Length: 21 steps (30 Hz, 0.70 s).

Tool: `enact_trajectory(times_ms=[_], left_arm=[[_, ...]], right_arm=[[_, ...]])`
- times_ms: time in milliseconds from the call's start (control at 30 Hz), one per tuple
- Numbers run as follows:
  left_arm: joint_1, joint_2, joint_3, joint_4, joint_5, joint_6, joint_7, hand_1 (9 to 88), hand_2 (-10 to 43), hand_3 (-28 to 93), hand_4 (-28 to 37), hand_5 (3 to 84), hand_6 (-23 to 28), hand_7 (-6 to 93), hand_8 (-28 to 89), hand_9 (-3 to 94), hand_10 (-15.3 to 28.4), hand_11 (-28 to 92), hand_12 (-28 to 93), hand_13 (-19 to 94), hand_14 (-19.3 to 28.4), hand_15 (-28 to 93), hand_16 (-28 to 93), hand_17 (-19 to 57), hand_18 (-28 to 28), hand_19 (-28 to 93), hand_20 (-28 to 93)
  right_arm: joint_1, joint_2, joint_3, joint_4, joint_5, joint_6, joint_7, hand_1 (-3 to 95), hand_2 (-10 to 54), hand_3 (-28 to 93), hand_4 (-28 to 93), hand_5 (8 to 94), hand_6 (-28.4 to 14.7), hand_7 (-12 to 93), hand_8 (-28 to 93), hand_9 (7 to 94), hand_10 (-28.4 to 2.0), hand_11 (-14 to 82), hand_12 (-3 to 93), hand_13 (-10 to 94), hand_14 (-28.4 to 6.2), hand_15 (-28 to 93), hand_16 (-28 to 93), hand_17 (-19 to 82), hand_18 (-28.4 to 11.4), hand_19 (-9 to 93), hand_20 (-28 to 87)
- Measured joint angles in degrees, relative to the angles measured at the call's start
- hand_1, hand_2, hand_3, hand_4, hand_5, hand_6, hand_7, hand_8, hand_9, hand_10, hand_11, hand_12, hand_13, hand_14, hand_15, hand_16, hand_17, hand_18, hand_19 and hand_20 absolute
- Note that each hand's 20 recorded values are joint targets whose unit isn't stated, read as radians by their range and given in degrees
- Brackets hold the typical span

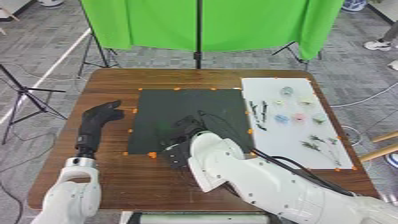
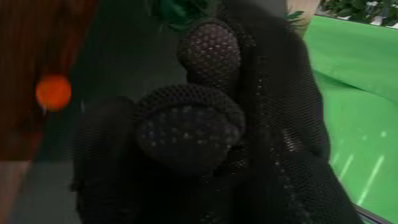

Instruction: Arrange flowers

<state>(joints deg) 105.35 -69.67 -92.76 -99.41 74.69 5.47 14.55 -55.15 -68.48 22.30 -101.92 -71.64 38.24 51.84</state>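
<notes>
Nearest me, my two white arms come in over the brown worktop (image 1: 133,185), with black cables running along the right one. My left hand (image 1: 96,122) is held up left of the black mat (image 1: 160,107), its fingers relaxed and loosely straight, pointing right, toward the mat. My right hand (image 1: 180,142) is over the mat's lower middle; dark glove against dark mat, I can't tell whether it is spread, pressed together or pinching something. Just beyond it I see a thin dark shape (image 1: 202,116), too faint for me to name. In the right wrist view there's a dark green thing (image 2: 180,12) just past the glove, and I can't make out what it is. Orange marks (image 1: 152,155) sit around the mat's edge.

The flowers are to the right, on a white sheet (image 1: 262,87). At its near end I have green sprigs (image 1: 311,145) with thin stems. Farther up come a blue flower (image 1: 282,119) and a pink flower (image 1: 298,118), side by side, with pale blooms (image 1: 306,101) around and beyond them. Darker sprigs (image 1: 255,110) lie lengthwise along the sheet's left side.

Past the worktop's far edge, a green cloth (image 1: 151,22) hangs above the grey floor (image 1: 53,50).
</notes>
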Motion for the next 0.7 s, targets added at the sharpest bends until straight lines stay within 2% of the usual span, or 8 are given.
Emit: enact_trajectory(times_ms=[233, 433, 700], left_arm=[[-3.4, 0.29, 1.58, 1.5, 0.02, -0.89, 0.37, 32.0, 9.5, 58, -19.7, 54.0, 7.6, 11.2, -5, 53.9, 17.3, 26, 12, 43, 22.2, 36, -4, 8.2, 17.8, 33, 21], [-3.8, -0.32, 1.59, 1.52, 0.02, -1.65, 0.46, 32.1, 9.4, 58, -19.7, 54.0, 7.7, 11.1, -5, 54.0, 17.2, 26, 12, 43, 22.2, 36, -4, 8.2, 17.8, 33, 21], [-3.6, -1.56, 1.83, 1.53, 0.0, -1.88, 0.93, 32.0, 9.3, 58, -19.8, 53.9, 7.8, 11.0, -5, 53.9, 17.3, 26, 12, 43, 22.1, 36, -4, 8.2, 17.8, 33, 21]], right_arm=[[0.2, -2.9, 0.0, 1.8, 3.6, 4.0, -2.3, 67.5, -9.5, 51, 0, 64.6, -6.1, 51, 19, 87.1, -11.9, 36.8, 41.5, 94, 0.5, 60, 16, 79, -2.4, 77, 52], [0.2, -3.5, 0.1, 2.5, 3.4, 4.5, -2.6, 67.7, -9.5, 50, 0, 64.1, -5.9, 51, 18, 87.5, -11.9, 36.1, 40.4, 94, 0.3, 59, 16, 79, -2.4, 76, 51], [-0.5, -3.6, 0.3, 2.9, 3.0, 4.7, -2.4, 68.5, -9.5, 49, -3, 63.6, -5.5, 51, 18, 87.6, -11.6, 34.9, 39.1, 94, -0.1, 57, 17, 79, -2.3, 74, 51]])
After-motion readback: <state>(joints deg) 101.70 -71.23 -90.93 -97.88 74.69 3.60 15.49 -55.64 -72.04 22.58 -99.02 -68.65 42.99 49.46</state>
